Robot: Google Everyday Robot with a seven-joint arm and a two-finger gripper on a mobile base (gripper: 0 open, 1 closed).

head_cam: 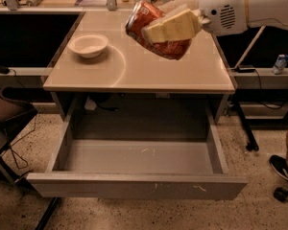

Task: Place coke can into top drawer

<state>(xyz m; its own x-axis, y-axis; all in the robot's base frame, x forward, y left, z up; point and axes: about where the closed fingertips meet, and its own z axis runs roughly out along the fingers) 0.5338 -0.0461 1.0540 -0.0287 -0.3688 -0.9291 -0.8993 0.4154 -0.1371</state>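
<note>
The coke can (149, 25) is red-orange with pale markings and is held in the air, tilted, above the middle of the tabletop. My gripper (165, 28) is shut on the coke can, with one pale finger (173, 27) across its front. The white arm reaches in from the upper right. The top drawer (139, 186) is pulled fully open below the table's front edge, and its grey inside shows nothing in it.
A white bowl (88, 45) sits on the tan tabletop (134, 73) at the left. A dark chair (7, 114) stands at the left of the drawer. A black stand leg (245, 128) and a person's shoe (283, 169) are at the right.
</note>
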